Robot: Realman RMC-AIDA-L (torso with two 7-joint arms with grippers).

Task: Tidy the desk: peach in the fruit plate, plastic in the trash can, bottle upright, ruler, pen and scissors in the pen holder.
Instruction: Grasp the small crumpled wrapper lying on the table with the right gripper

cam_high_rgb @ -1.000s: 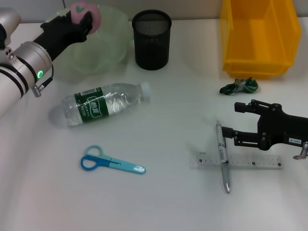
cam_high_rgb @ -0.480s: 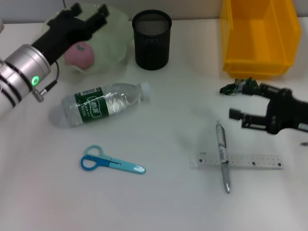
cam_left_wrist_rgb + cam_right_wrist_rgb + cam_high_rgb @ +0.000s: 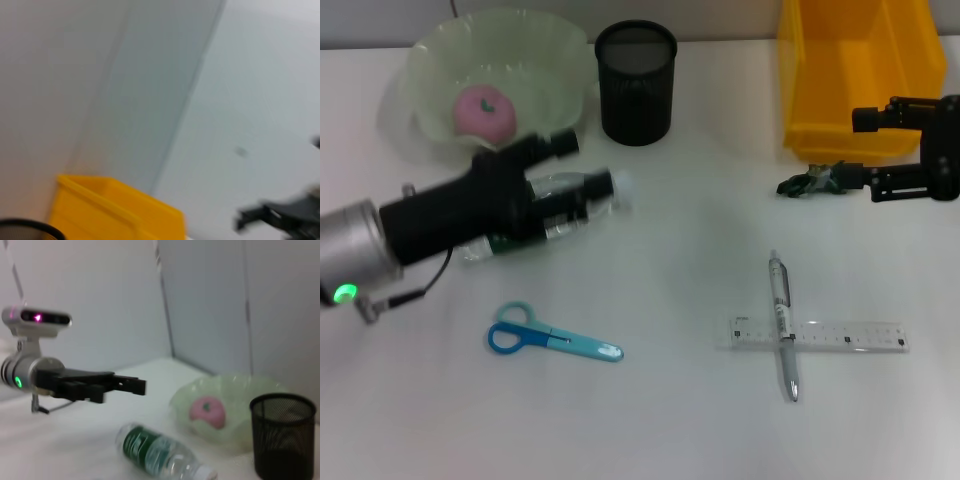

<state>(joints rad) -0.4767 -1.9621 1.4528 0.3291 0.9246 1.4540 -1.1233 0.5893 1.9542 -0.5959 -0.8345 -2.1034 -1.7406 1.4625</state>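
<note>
With our left gripper spread above the bottle lying toward the far left corner, and our right gripper spread near the crumpled plastic, we judge the bottle light, smooth and crushable, best grasped round its middle.

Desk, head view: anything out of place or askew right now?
Yes. The bottle lies on its side under the open left gripper. Pen lies crossed over the ruler, scissors loose on the desk, crumpled plastic beside the yellow bin, next to the open right gripper. The peach sits in the fruit plate.
</note>
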